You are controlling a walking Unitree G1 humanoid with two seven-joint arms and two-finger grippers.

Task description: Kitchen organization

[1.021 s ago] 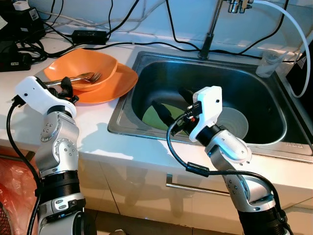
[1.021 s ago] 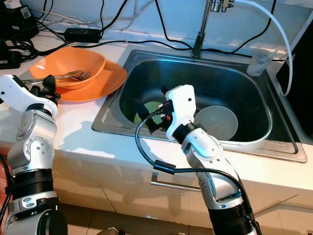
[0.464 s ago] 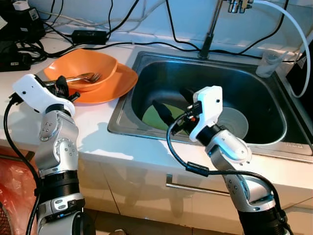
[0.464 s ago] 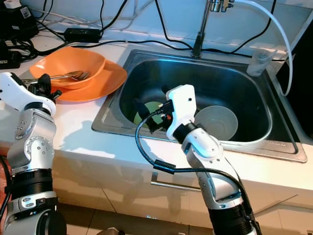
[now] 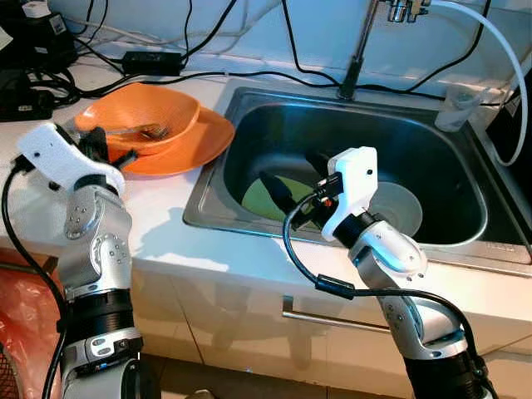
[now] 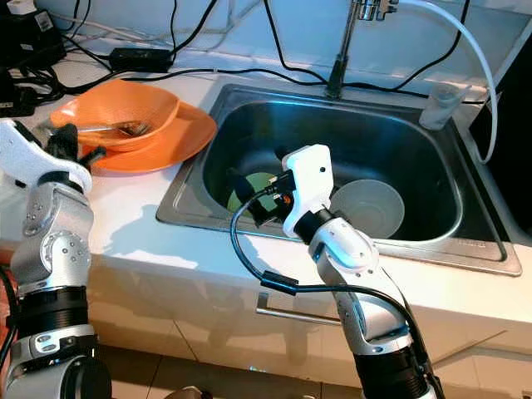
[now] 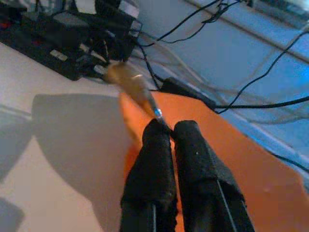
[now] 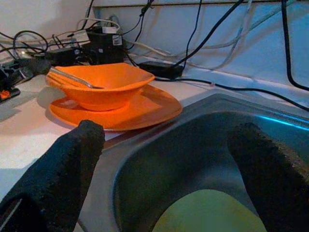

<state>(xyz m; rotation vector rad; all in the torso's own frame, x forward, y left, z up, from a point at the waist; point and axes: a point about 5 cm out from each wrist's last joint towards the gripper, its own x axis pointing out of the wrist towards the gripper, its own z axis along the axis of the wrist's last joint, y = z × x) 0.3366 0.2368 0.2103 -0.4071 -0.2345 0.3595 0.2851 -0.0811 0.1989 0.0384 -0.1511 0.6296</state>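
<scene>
Cutlery (image 5: 133, 130) lies across the orange bowl (image 5: 141, 112), its handle end sticking out over the bowl's left rim, where the left end effector (image 7: 170, 129) has its two black fingers pressed together on the thin metal handle. The bowl sits on an orange plate (image 5: 199, 141) at the left of the white worktop (image 5: 166, 216), just beside the sink's left edge. Behind them, black cables and a power adapter (image 5: 151, 60) run along the back wall.

To the right, the steel sink (image 5: 249, 108) holds a yellow-green plate (image 5: 268, 198) lying flat on its floor and, further right, a grey bowl (image 5: 403, 208) standing upright. The right end effector (image 5: 293, 181) hangs low over the sink above the green plate, its fingers (image 8: 72, 164) spread wide with nothing between them; in the right wrist view the orange bowl and plate show beyond the sink rim. A tap pipe (image 5: 356, 50) rises at the back edge of the sink, and a clear plastic cup (image 5: 455, 108) stands on the worktop at the sink's back right corner, beside a white hose (image 5: 507, 50).
</scene>
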